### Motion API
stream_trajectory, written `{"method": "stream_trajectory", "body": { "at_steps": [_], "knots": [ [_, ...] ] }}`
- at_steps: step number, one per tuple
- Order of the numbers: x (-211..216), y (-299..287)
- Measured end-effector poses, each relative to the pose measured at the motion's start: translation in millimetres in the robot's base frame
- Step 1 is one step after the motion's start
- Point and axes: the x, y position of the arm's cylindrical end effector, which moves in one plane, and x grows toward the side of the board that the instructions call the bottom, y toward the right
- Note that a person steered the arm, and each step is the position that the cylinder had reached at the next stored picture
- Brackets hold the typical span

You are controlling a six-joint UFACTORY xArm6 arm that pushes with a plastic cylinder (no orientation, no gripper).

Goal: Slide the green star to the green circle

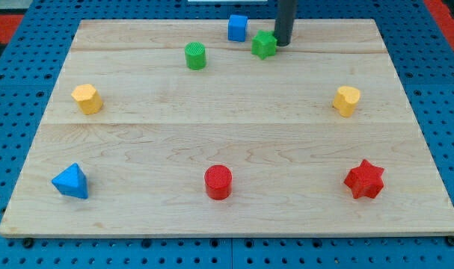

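- Wooden board (234, 149) lies on a blue pegboard surface (17, 60); eight blocks on it, all well spread except the far group.
- Near row, left: blue triangular block (70, 181), close to the near-left corner.
- Near row, centre: red cylinder (218, 181), standing upright.
- Near row, right: red star (363, 179), close to the near-right corner.
- Middle row, left: yellow block (87, 98), roughly hexagonal, near the left edge.
- Middle row, right: yellow block (346, 100), shape not clearly readable, near the right edge.
- Far, left of centre: green circle (196, 56), a short upright cylinder; it stands alone.
- Far, centre: green star (263, 45), to the right of the green circle, with a clear gap of bare board between them.
- Far edge: blue cube (238, 28), just beyond and left of the green star, near it but not touching.
- My tip (283, 43) is down at the board, at the right side of the green star, touching it or just about; contact cannot be confirmed.
- Jaws: the arm has none, only the dark rod, so there is nothing released or clenched to record.
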Motion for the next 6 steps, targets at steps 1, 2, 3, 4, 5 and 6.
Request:
{"method": "stream_trajectory", "body": {
  "at_steps": [1, 2, 3, 4, 5, 6],
  "knots": [
    [20.9, -23.8],
    [25.2, -51.4],
    [24.1, -26.4],
    [17.4, -1.4],
    [12.8, -30.8],
    [-8.3, -82.3]
  ]
}}
